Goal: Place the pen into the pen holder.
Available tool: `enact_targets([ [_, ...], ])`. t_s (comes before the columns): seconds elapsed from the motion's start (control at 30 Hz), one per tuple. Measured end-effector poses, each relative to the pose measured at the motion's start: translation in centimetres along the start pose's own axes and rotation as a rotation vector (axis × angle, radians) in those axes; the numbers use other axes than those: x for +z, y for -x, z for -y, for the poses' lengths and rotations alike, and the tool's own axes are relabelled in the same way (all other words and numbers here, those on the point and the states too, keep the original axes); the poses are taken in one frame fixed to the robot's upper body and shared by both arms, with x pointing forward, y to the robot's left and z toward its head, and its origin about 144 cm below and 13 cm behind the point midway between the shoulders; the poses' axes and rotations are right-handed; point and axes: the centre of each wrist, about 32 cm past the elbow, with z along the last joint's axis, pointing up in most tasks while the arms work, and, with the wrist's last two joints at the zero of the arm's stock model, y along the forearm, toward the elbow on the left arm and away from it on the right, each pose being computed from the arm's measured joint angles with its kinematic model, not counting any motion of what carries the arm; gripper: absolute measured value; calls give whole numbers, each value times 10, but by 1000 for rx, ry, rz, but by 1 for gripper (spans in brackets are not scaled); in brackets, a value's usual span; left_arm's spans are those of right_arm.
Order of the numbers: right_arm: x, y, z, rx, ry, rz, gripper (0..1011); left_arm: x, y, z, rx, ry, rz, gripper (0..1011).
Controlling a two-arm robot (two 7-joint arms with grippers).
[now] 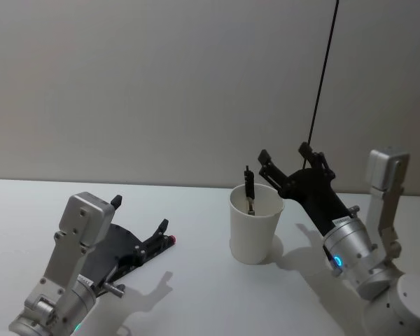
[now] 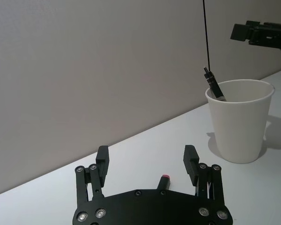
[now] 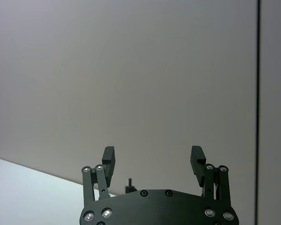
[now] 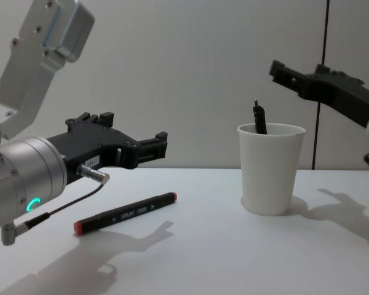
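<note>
Head view: the pen holder stands on the white table, a bit right of centre, with a black pen sticking up out of it and leaning on the rim. The right gripper hangs just behind and to the right of the cup, fingers spread wide with nothing in them. The left gripper is low on the left, also wide open and empty. A red marker tip pokes out beside one of its fingers.

Left wrist view: the left gripper's fingers are well apart with just bare table between them, and the marker's red end peeks over the gripper body. The cup is farther off with the pen slanting inside it.

Right wrist view: right gripper gaping, holding nothing, plain wall behind it.

Chest view: the marker, black with red ends, lies flat on the table, well to the left of the cup. The left gripper hovers above the marker, not touching it. The pen pokes above the cup's rim, and the right gripper is up and to the right of it.
</note>
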Motion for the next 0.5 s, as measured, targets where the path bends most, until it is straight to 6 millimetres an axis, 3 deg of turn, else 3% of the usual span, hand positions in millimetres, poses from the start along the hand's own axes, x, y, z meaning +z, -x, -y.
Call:
enact_targets([
  [0.5,10,4,16,-100,26,-10,1001,0,0,0,0,0,0,1002],
])
